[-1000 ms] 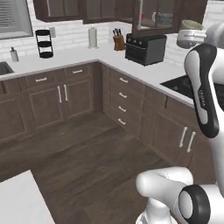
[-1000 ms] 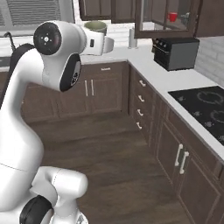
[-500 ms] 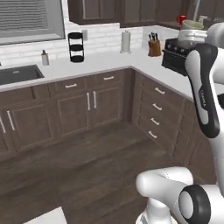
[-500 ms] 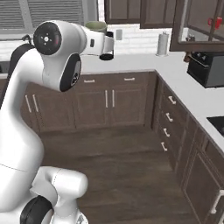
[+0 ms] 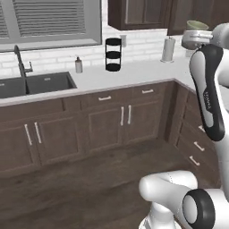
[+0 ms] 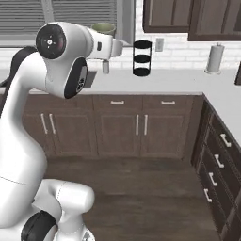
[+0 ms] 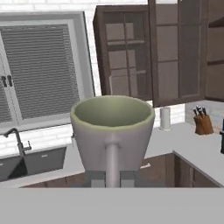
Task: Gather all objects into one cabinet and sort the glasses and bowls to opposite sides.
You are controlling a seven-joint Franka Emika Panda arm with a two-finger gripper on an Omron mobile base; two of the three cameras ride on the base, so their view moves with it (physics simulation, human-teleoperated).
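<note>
**Carrying the grey-green mug: keep it level and line up on the wall cabinet before you reach**

You've got the grey-green mug [image 7: 112, 131] pinched by its handle. In the hand view the claw [image 7: 112, 178] is clamped together on that handle, with the cup sitting upright right above the fingertips [image 7: 95, 178], mouth up. From the left base view the mug [image 5: 197, 25] rides high at about 2 o'clock, above the arm; from the right base view it [image 6: 103, 29] peeks over the wrist at around 11 o'clock. So it's in the air, well above the worktop [image 5: 129, 74], not set down anywhere yet.

My read: this is the transport leg, with placing not yet started. The dark brown wall cabinet [image 7: 148, 57] sits at roughly 1 o'clock in the hand view, well apart from the mug.

Tips for doing it well:
- A handle grip is easy to twist, so swing slow and avoid rolling the wrist.
- Get the base squared up to the cabinet first, then extend.
- I can't tell from here whether the door you want is open, so check before committing.
- Watch the paper towel roll [image 7: 165, 118] and knife block [image 7: 202, 124] on the worktop below the cabinet if you come in low.
- Pick the cups' side and stick to it.
</note>
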